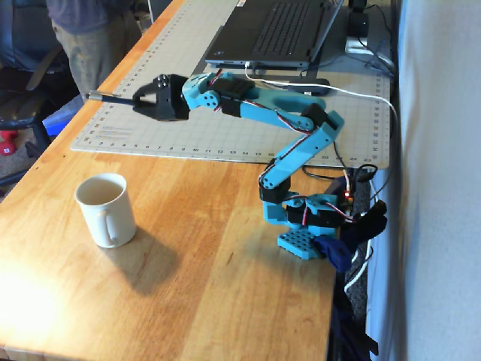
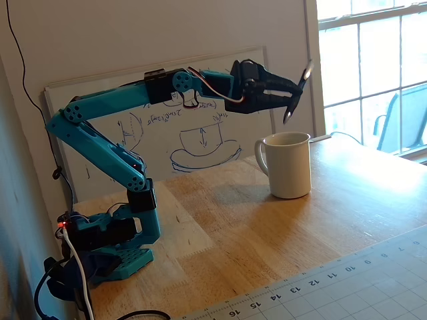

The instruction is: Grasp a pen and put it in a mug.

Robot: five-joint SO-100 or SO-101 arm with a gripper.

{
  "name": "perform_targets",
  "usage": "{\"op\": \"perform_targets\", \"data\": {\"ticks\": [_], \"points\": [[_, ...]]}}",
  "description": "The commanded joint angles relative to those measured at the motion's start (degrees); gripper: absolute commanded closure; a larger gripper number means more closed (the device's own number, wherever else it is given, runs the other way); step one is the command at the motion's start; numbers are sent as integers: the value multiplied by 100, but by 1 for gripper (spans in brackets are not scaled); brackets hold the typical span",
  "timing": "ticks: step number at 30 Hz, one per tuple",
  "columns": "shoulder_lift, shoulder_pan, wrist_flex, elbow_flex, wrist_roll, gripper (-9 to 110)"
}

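The off-white mug point(image 1: 104, 212) stands upright on the wooden table, handle toward the camera in a fixed view; it also shows in another fixed view point(image 2: 288, 165). My gripper point(image 1: 140, 98) is stretched out high above the table and is shut on the pen point(image 1: 102, 96), whose dark barrel and silver end stick out past the fingers. In another fixed view the gripper point(image 2: 292, 94) holds the pen point(image 2: 298, 91) tilted in the air just above the mug's rim. The pen touches neither mug nor table.
A grey cutting mat point(image 1: 225, 124) covers the far part of the table, with a laptop point(image 1: 274, 30) on it. A person point(image 1: 90, 34) stands beyond the table's edge. The arm's base point(image 1: 304, 226) sits at the table's right edge with cables. A whiteboard point(image 2: 200, 143) leans against the wall.
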State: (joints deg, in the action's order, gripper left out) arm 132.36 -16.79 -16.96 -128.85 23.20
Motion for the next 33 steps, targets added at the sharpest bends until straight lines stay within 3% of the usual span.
{"op": "perform_targets", "data": {"ticks": [1,6,11,27,33], "points": [[554,264,202,105,-2435,99],[677,896,193,97,-5054,99],[738,1512,114,105,-6697,99],[255,1793,202,220,-7269,99],[53,1784,202,360,-8569,99]]}}
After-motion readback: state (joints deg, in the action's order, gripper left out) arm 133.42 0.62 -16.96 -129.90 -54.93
